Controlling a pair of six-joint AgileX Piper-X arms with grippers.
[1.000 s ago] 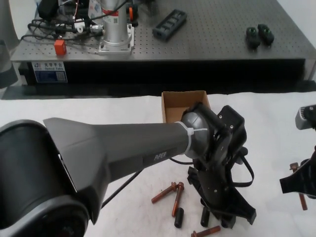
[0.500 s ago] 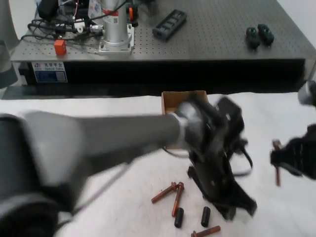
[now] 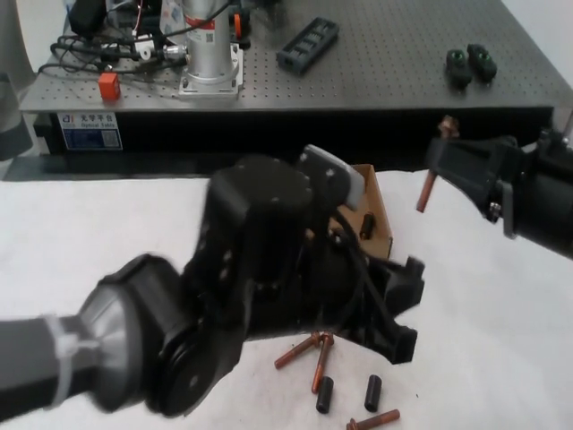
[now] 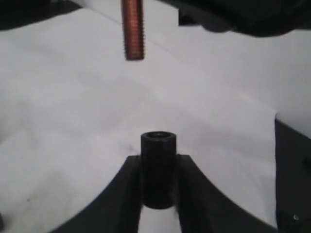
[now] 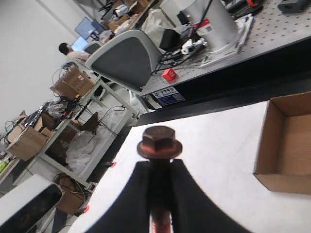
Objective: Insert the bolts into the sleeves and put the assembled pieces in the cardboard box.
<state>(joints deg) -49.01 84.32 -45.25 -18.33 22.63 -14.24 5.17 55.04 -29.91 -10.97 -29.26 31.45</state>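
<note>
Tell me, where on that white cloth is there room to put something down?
Two free patches of white cloth: far left, between the raised metal table and the left arm; and near right, nearer than the right gripper holding a bolt. Crowded: near middle, where loose bolts and sleeves lie.

- The white-covered bench (image 3: 107,224) has the cardboard box (image 3: 383,224) sitting on it toward its far edge.
- Two copper bolts (image 3: 320,363) lie on the near part, their heads close together.
- A third bolt (image 3: 374,418) lies nearer still.
- Two black sleeves (image 3: 325,394) lie between these, apart from each other.
- Behind stands a perforated metal table (image 3: 403,81) with a black tray (image 3: 307,43) and an orange block (image 3: 108,85) on it.
</note>
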